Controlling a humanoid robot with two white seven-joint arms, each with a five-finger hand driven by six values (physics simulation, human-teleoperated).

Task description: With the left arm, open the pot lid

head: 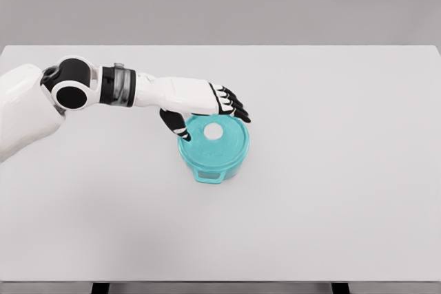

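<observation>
Teal pot (214, 158) standing upright near the middle of the white bench (331, 191), a little left of centre, with a small handle tab facing the near edge. Matching teal lid (215, 140) seated flat on the rim, closed, with a pale round knob (213, 131) at its centre. Left hand (207, 101) reaching in from the picture's left on a white arm, palm down, just above the far side of the lid. Black-tipped fingers (236, 107) stretched out and only slightly bent, lying over the lid's far rim (touching or merely hovering: cannot tell). Thumb (175, 123) dropped down beside the lid's left edge, apart from the knob. Nothing gripped, knob uncovered and in plain sight. Right arm out of view
</observation>
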